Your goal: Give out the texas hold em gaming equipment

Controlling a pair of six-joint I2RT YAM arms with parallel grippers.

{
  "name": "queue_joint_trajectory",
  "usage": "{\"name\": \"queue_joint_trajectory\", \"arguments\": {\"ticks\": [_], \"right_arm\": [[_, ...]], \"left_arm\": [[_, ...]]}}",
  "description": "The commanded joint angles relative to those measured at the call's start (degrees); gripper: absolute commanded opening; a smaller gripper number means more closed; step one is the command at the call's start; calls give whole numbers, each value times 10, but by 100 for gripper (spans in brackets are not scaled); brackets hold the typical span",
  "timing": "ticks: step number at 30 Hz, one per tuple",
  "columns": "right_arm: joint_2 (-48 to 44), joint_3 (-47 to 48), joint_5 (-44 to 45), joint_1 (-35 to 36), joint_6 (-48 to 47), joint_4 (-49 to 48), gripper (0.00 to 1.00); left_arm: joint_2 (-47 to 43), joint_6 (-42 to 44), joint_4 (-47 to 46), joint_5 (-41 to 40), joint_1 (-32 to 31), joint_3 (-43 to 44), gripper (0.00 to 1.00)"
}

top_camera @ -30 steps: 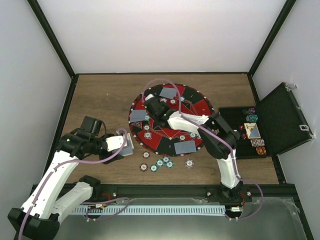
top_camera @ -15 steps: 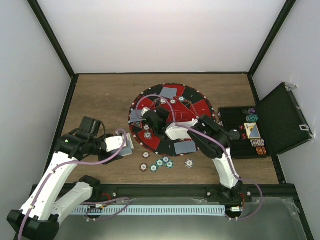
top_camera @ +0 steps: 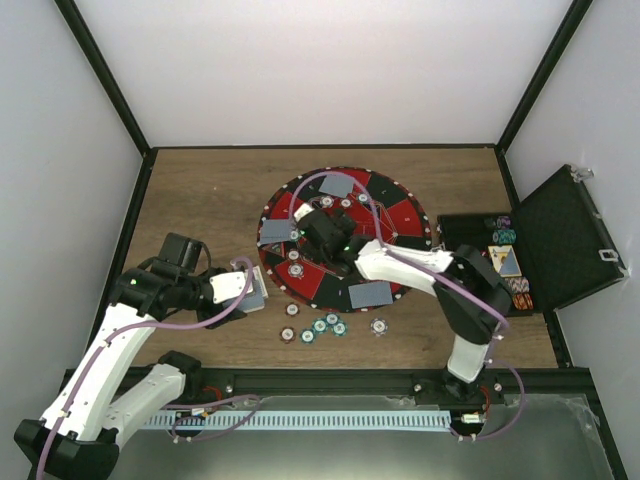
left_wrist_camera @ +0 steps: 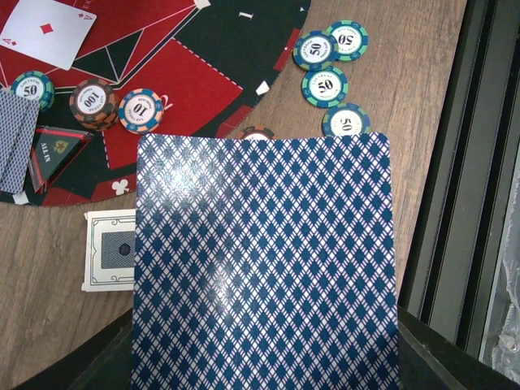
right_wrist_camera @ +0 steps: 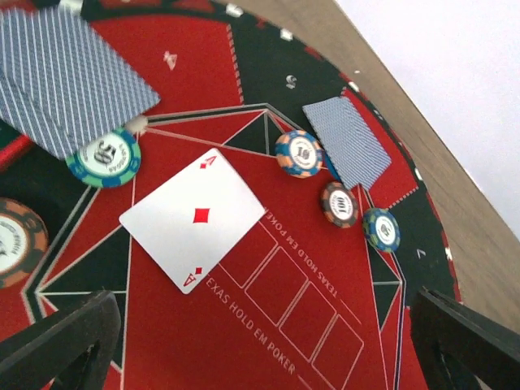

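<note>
Inspection from my station: both arms are one build. The left arm has white shell links, black joint housings and a black base. The right arm shows the same white links and black joints. A lilac cable runs loosely along the left arm, and a second cable of the same colour follows the right. The right gripper has matte black fingers with blunt ends. Screws and markings are too small for me to read.
</note>
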State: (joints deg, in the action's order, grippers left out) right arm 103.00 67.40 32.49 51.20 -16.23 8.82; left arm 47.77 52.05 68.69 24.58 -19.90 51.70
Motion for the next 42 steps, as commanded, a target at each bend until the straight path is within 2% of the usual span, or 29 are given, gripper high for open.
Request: {"name": "queue_joint_trajectory", "arguments": {"ticks": [1, 3, 5, 8, 12, 23, 27, 32, 42], "right_arm": [[-98, 17, -37, -8, 193, 65, 100], [-147, 25, -137, -38, 319, 86, 100], [-185, 20, -286, -73, 389, 86, 100], [-208, 20, -426, -81, 428, 92, 100], [-226, -13, -580, -75, 502, 24, 100], [-141, 2, -687, 4, 618, -11, 97], [-122, -1, -703, 15, 631, -23, 90], [-112, -14, -713, 22, 648, -51, 86], [-65, -12, -730, 50, 664, -75, 82]], "left_arm": [[-3, -6, -7, 17, 2, 14, 9], [-3, -6, -8, 17, 1, 15, 9], [-3, -5, -8, 19, 2, 16, 9], [-4, -4, -6, 21, 2, 17, 9], [-4, 0, -7, 23, 2, 16, 9], [-4, 3, -12, 24, 1, 16, 9], [-5, 5, -14, 24, 1, 15, 9], [-5, 6, -16, 23, 1, 14, 9], [-3, 7, -21, 22, 1, 14, 10]]}}
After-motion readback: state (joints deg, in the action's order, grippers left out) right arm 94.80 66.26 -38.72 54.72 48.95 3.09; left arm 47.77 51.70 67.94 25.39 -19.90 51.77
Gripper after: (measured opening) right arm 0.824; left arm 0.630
